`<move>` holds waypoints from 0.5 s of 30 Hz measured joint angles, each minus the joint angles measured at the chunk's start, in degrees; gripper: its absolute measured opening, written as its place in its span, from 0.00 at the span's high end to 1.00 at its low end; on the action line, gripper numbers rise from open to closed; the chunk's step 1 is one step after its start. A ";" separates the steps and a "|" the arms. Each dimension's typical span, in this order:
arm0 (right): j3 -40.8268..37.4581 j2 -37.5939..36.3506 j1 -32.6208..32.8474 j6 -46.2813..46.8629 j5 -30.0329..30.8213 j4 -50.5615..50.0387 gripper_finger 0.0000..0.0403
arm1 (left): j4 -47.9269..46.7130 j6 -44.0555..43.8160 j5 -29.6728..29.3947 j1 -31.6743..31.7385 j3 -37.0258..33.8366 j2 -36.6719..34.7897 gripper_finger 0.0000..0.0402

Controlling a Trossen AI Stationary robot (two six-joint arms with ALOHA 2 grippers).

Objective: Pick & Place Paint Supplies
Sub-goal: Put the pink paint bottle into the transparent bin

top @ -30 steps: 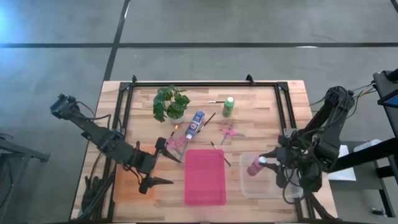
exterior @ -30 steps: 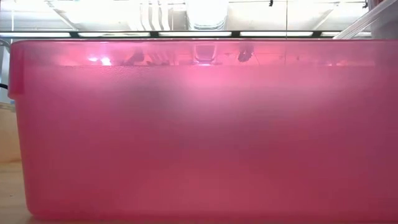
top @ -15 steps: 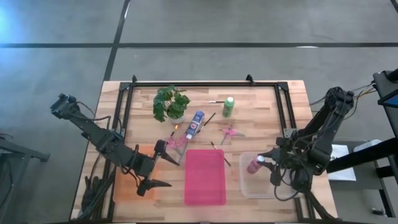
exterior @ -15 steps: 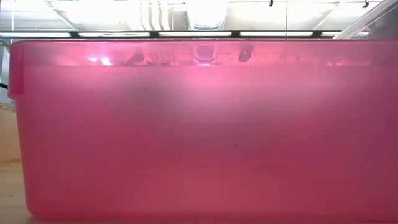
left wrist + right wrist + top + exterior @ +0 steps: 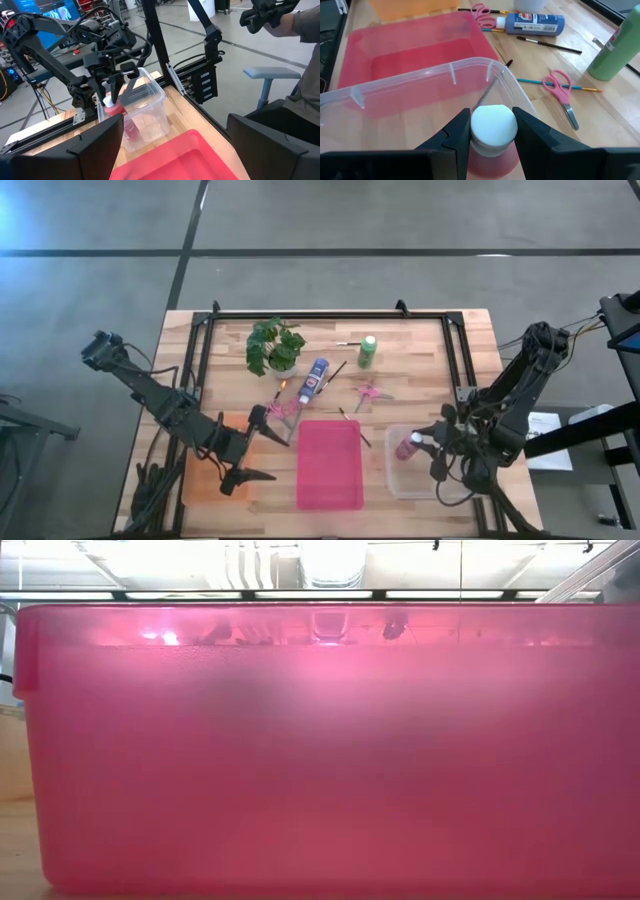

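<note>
Jaws of right gripper (image 5: 491,131) clamped on white cap of small pink-red paint bottle (image 5: 408,447), held inside clear plastic bin (image 5: 395,480) at tabletop's (image 5: 420,370) right front. Left gripper (image 5: 247,448), jaws spread wide and holding nothing, beside pink translucent bin (image 5: 329,464).
</note>
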 joint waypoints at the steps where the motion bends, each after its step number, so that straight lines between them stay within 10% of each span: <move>1: 0.00 -0.04 0.00 0.34 0.01 -0.28 0.71 | 0.00 -0.13 0.02 -0.04 0.00 0.00 0.10; 15: 0.00 -3.24 0.02 5.46 -2.08 -4.64 0.71 | -0.13 -0.63 0.05 -0.06 -0.02 0.00 0.10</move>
